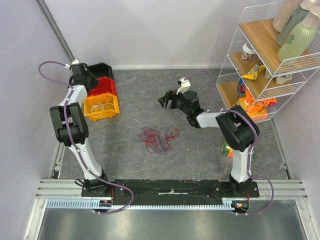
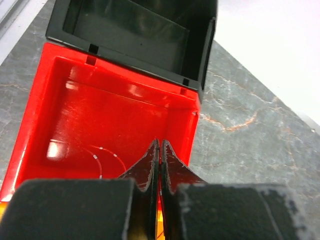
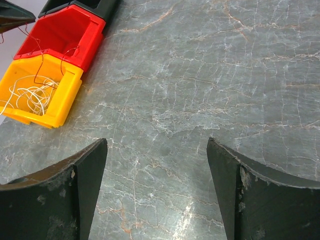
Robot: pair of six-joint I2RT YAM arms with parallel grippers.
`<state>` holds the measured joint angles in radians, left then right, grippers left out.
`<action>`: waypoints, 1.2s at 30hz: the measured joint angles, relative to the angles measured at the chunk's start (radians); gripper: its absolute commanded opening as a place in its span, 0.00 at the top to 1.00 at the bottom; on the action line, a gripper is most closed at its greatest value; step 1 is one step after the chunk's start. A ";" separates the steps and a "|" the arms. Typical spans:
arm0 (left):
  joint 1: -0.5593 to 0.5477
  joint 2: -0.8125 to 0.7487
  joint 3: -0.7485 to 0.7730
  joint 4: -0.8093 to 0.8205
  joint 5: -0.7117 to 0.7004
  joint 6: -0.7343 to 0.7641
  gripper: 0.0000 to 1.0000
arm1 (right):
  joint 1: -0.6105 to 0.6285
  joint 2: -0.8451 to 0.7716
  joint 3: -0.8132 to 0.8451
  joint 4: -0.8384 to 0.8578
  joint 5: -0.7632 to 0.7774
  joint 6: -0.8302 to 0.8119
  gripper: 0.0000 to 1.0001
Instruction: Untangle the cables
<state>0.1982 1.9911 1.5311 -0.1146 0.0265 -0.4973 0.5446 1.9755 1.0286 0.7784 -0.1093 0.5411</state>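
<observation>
Cables (image 1: 157, 139), red and dark purple-blue, lie in a loose tangle on the table (image 3: 200, 75), well apart from the red bin (image 1: 111, 89), off to its right and nearer the arm bases. No gripper touches the tangle.

The left gripper (image 2: 159, 155) hangs over the red bin, tips pointing down into it. Its fingers (image 2: 145, 167) are clenched tight with no gap between them, pinching a thin red cable (image 2: 111, 153). That strand curves away from the tips across the floor of the red bin, and in the right wrist view more of it hangs in loops over the bin's near edge.

A yellow bin (image 1: 114, 107) sits against the near side of the red bin and holds a loose white cable (image 3: 32, 92). A black bin (image 2: 135, 30) sits against the red bin's far side.

The right gripper (image 3: 156, 145) hovers above bare table, well to the right of the red bin, its fingers spread wide and holding nothing. A wire shelf (image 1: 255, 40) stands farther right of the red bin, at the table's edge.
</observation>
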 measured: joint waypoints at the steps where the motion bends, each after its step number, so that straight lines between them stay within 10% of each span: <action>1: 0.004 0.000 0.000 -0.010 0.012 -0.005 0.98 | -0.001 0.003 0.002 0.000 -0.002 0.001 0.12; 19: 0.010 -0.249 -0.083 0.531 0.191 -0.055 0.98 | -0.003 0.011 0.014 0.014 -0.027 0.014 0.12; 36: 0.010 -0.166 -0.197 0.550 0.043 0.169 0.98 | -0.011 0.028 0.023 0.026 -0.052 0.035 0.12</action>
<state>0.2081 1.8252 1.3338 0.4355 0.0696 -0.3283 0.5339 2.0033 1.0519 0.8047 -0.1612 0.5766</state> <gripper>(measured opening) 0.039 0.879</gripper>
